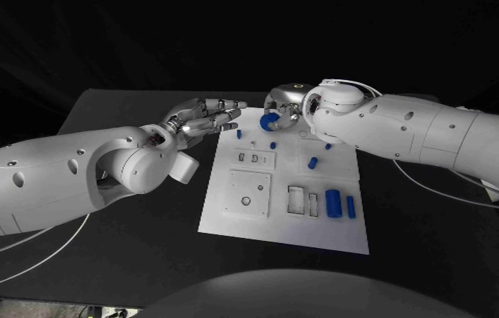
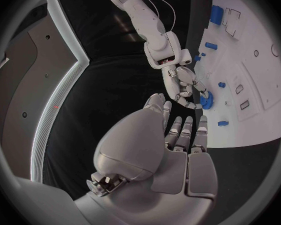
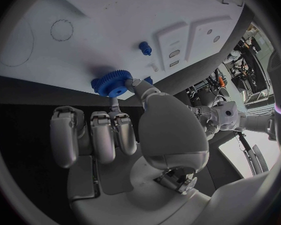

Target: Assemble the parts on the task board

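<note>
The white task board (image 1: 239,221) lies in the middle of the black table. My right hand (image 1: 288,107) hovers over the board's far edge and pinches a blue gear (image 1: 270,121) between thumb and a finger; the right wrist view shows the gear (image 3: 112,82) just above the board (image 3: 115,30), near a small blue peg (image 3: 144,47). My left hand (image 1: 208,117) holds nothing, fingers stretched out, just left of the board's far corner. From the left wrist, my left hand (image 2: 159,150) points toward the right hand (image 2: 184,85) and the gear (image 2: 207,101).
Other blue parts sit on the board: a large block (image 1: 334,202) and a slim one (image 1: 352,206) at its right side, and small pegs (image 1: 312,162) farther back. Rectangular slots (image 1: 296,199) and a round hole (image 1: 245,201) lie near the front.
</note>
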Robot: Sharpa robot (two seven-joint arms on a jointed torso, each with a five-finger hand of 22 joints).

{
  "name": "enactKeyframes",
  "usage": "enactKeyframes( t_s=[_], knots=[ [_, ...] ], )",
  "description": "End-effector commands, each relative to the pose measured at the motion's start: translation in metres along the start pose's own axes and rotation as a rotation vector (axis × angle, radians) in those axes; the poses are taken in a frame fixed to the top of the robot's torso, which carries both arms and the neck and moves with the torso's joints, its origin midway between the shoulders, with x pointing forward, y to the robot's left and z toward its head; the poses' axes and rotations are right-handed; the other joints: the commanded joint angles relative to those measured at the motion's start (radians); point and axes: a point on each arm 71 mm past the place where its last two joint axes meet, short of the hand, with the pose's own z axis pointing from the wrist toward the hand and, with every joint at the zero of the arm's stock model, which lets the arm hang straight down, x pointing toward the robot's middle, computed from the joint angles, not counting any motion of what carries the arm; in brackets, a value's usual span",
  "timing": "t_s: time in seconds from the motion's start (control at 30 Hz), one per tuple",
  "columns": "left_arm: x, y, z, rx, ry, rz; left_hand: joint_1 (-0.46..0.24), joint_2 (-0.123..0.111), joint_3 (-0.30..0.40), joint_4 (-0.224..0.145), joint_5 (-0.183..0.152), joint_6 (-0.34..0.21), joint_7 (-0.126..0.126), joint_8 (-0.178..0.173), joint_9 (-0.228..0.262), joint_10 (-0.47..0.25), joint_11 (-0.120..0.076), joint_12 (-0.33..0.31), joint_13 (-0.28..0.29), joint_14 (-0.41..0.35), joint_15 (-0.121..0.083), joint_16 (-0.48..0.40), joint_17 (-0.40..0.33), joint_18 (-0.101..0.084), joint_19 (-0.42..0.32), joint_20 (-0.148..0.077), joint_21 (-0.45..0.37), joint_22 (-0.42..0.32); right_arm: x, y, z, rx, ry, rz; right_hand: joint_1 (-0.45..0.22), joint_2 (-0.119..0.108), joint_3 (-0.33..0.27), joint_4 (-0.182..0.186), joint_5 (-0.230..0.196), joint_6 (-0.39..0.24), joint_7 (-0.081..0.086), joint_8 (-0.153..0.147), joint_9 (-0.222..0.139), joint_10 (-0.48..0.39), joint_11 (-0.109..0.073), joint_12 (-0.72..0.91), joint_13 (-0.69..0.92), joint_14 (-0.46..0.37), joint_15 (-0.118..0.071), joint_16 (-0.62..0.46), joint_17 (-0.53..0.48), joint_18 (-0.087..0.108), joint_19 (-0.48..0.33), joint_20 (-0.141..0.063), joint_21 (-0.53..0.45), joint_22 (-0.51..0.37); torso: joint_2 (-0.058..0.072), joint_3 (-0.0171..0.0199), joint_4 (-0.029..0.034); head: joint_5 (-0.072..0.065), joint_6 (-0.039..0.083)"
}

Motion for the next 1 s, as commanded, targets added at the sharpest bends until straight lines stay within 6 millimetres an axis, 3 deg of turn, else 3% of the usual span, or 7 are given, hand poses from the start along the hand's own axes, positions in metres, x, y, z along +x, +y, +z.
enactKeyframes(
  t_s=[0.03,0.67,0.77,0.87,1.0],
  knots=[
    [0.003,-0.001,0.0005,0.005,0.022,-0.001,0.01,-0.003,0.006,0.0,0.006,0.001,0.005,0.007,0.001,0.0,0.008,0.006,0.001,0.0,0.005,0.004,0.001,-0.014,0.007,0.001,0.004,0.001,0.0085,-0.0009,-0.0008,0.001,0.037,-0.005,-0.002,0.004,0.004,0.001,-0.006,-0.007,-0.001,-0.006,-0.004,0.104,0.008,0.004,0.263,0.106,0.008,0.003,0.263,0.002,-0.001,0.006,-0.004,0.211,-0.001,-0.0005,-0.0007,0.0,0.0],
    [0.0034,-0.0006,0.0015,0.001,0.026,-0.002,0.01,-0.005,0.008,0.0,0.006,0.002,0.006,0.008,0.001,0.0,0.009,0.007,0.001,0.001,0.005,0.006,0.001,-0.015,0.009,0.0,0.005,0.001,0.0113,0.0001,-0.0031,-0.007,0.037,0.025,-0.01,0.003,0.002,0.007,-0.011,-0.003,0.0,-0.017,-0.012,0.104,0.01,0.004,0.263,0.106,0.01,0.003,0.263,0.004,-0.007,0.008,-0.011,0.208,-0.001,-0.0001,-0.0003,0.0,0.0],
    [0.0033,-0.0005,0.0016,0.0,0.026,-0.001,0.01,-0.006,0.009,0.001,0.006,0.001,0.006,0.008,0.001,-0.001,0.009,0.006,0.001,0.001,0.006,0.006,0.001,-0.016,0.008,0.0,0.004,0.001,0.0113,-0.0007,-0.0033,-0.004,0.035,0.026,-0.013,0.001,-0.002,0.009,-0.049,-0.031,0.004,-0.05,-0.031,0.104,0.01,0.004,0.263,0.106,0.011,0.003,0.263,0.006,-0.011,0.01,-0.016,0.206,0.0,-0.0002,0.0001,-0.001,0.0],
    [0.0032,-0.0005,0.0016,0.0,0.025,-0.001,0.01,-0.006,0.009,0.001,0.006,0.001,0.006,0.008,0.001,-0.001,0.009,0.006,0.001,0.001,0.006,0.006,0.001,-0.016,0.008,0.0,0.004,0.001,0.0113,-0.0018,-0.0036,0.0,0.034,0.025,-0.008,0.001,-0.005,0.007,-0.084,-0.101,0.012,-0.109,-0.066,0.104,0.008,0.004,0.263,0.106,0.01,0.003,0.263,0.008,-0.017,0.01,-0.024,0.203,0.0,-0.0002,0.0,-0.001,0.0],
    [0.0032,-0.0004,0.0015,-0.001,0.025,-0.001,0.01,-0.006,0.009,0.001,0.006,0.001,0.006,0.008,0.001,-0.001,0.009,0.006,0.001,0.001,0.006,0.006,0.001,-0.016,0.008,0.0,0.004,0.001,0.0115,-0.0035,-0.0041,0.007,0.037,0.02,-0.008,0.006,-0.029,0.011,-0.216,-0.188,0.012,-0.178,-0.129,0.104,0.006,0.004,0.263,0.106,0.009,0.003,0.263,0.011,-0.025,0.009,-0.034,0.2,0.0,-0.0003,-0.0003,0.0,0.0]
  ],
)
